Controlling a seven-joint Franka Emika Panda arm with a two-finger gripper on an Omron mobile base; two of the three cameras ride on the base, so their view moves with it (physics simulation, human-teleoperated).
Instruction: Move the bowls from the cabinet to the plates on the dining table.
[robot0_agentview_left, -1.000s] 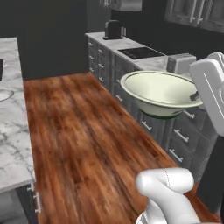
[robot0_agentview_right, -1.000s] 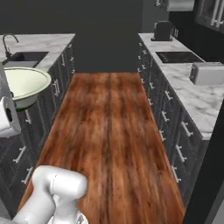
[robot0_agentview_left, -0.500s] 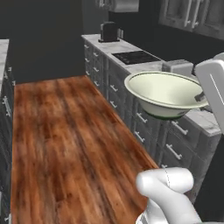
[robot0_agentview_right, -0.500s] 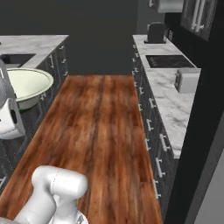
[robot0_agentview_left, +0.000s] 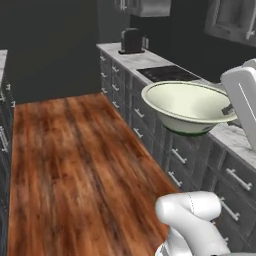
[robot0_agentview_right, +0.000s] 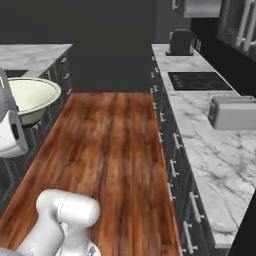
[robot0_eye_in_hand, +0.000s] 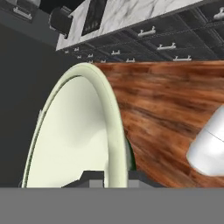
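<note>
Wooden floor (robot0_agentview_right: 112, 150) runs between two rows of grey drawers, and it is the biggest thing in both base views. On the right side a marble worktop (robot0_agentview_right: 210, 135) carries a black cooktop (robot0_agentview_right: 195, 80), a grey toaster (robot0_agentview_right: 234, 112) and, at the far end, a dark appliance (robot0_agentview_right: 181, 42) that I cannot identify. In the left base view the toaster is hidden behind the arm, and the cooktop (robot0_agentview_left: 167, 73) is partly covered by the bowl. The right base view also shows a second marble worktop (robot0_agentview_right: 30, 55) on the left; its near part is cut off by the arm. Wall cabinets (robot0_agentview_right: 240, 22) are cut by the upper edge, so only their lower parts and silver handles can be seen.

The bowl (robot0_agentview_left: 187, 106) is held in the air above the floor, upright, at about the height of the worktop. Its dark green band is visible in the left base view, but its rim on the arm's side is hidden by the white hand. The hand view shows the gripper (robot0_eye_in_hand: 114, 177): the jaws stand narrow and pinch the rim of the bowl (robot0_eye_in_hand: 83, 135), with one tip inside and one outside. Both tips are mostly cut off at the bottom.
</note>
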